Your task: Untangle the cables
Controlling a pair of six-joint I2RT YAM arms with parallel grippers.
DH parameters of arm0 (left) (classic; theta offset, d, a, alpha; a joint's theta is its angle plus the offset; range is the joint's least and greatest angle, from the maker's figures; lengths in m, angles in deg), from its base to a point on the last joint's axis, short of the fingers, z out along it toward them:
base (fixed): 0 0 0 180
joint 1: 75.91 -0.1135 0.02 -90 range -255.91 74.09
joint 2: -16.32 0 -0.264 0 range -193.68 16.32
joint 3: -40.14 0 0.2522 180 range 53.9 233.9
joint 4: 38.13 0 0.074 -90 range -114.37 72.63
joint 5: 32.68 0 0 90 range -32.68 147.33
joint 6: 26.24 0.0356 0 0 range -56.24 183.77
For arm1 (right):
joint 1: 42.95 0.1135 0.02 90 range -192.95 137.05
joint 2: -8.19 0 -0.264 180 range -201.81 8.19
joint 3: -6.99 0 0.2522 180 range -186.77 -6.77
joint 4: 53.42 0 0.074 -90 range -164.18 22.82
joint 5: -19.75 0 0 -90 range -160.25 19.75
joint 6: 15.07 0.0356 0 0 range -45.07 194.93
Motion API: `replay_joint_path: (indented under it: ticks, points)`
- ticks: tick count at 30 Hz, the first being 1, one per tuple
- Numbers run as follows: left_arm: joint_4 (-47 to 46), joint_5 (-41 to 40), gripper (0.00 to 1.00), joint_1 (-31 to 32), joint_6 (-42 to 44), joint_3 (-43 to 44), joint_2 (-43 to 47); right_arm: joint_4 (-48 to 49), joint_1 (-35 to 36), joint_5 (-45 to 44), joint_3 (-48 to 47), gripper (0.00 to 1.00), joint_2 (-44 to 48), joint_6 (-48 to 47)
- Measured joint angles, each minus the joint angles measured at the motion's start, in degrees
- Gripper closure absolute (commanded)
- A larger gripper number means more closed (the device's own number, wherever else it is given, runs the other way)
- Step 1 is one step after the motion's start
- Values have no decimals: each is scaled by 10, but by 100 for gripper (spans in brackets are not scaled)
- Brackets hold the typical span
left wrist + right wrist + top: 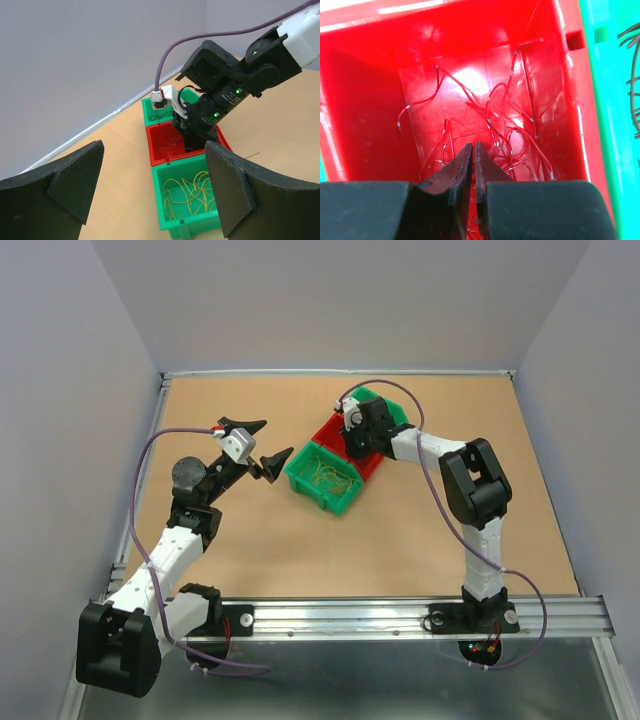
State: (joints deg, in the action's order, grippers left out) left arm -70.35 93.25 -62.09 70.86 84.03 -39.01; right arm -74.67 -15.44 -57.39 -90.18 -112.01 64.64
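Tan wooden table (pixel 250 550), pale grey walls (pixel 340 300) at 9, 12 and 3 o'clock, metal rail (pixel 350 618) at 6.

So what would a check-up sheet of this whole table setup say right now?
Surface: brown tabletop, three bins in a row on it.
Job's things: red cables tangled in the red bin; yellow cables in the near green bin; dark cables in the far green bin.
Clutter: one thin stray strand on the table beside the bins.
Grippers: left gripper open, in the air left of the bins, holding nothing; right gripper down in the red bin, jaws almost together among the red cables; whether one is pinched cannot be told.
Cables: a purple cord runs along each arm.
Surroundings: pale walls; metal rail at the near edge.
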Motion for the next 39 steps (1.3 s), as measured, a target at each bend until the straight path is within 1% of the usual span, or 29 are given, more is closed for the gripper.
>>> replay_joint_path:
  ticks: [3, 4, 6, 7, 8, 10, 13, 14, 15, 17, 18, 19, 22, 24, 26, 28, 29, 30, 33, 35, 37, 38, 39]
  points:
    - [0, -1, 7, 0, 0, 0, 0, 10, 0, 4, 0, 87, 5, 9]
    - [0, -1, 7, 0, 1, 0, 0, 15, 0, 5, 2, 82, 9, 11]
    - [0, 0, 7, 0, 2, 0, 0, 49, 0, 5, 24, 81, 28, 16]
    - [0, -1, 7, 0, 2, 0, 0, 69, 0, 7, 41, 72, 38, 16]
    - [0, -1, 7, 0, 2, 0, 0, 100, 0, 7, 72, 67, 61, 17]
    - [0, 0, 7, 0, 3, 0, 0, 147, 0, 7, 128, 63, 109, 23]
    - [0, 0, 7, 0, 5, 0, 0, 220, 0, 7, 195, 53, 172, 26]
    - [0, 0, 7, 1, 6, 0, 0, 242, 0, 6, 213, 42, 193, 29]
    - [0, 0, 7, 1, 6, 0, 0, 269, 0, 5, 230, 37, 209, 29]
    - [0, 0, 7, 1, 8, 0, 0, 319, 0, -2, 269, 22, 242, 33]
    - [0, -1, 7, 1, 9, 0, 0, 339, 0, -5, 290, 17, 259, 32]
    - [0, -4, 7, 1, 9, 0, 0, 357, 0, -8, 309, 15, 275, 35]
    - [0, -21, 6, 1, 10, -3, 4, 405, 0, -20, 370, 13, 328, 46]
    - [-1, -35, 6, 1, 10, -9, 13, 430, 0, -33, 415, 13, 388, 58]
    - [-7, -50, 6, 1, 8, -18, 26, 449, 0, -42, 452, 13, 454, 68]
    - [-17, -62, 6, 1, 7, -30, 41, 476, 0, -52, 497, 13, 539, 73]
    - [-20, -66, 6, 1, 6, -35, 49, 487, 0, -54, 511, 13, 564, 75]
    - [-24, -69, 6, 1, 5, -39, 55, 499, 0, -54, 535, 13, 616, 76]
    - [-31, -74, 6, 3, 6, -43, 64, 527, 0, -54, 584, 13, 726, 74]
    - [-37, -75, 6, 3, 6, -43, 65, 535, 0, -54, 615, 13, 782, 73]
    - [-40, -76, 6, 3, 6, -43, 64, 548, 0, -66, 656, 13, 858, 73]
    - [-40, -76, 6, 3, 6, -43, 64, 551, 0, -69, 668, 13, 878, 73]
    - [-40, -76, 6, 3, 6, -43, 64, 561, 0, -77, 682, 11, 904, 74]
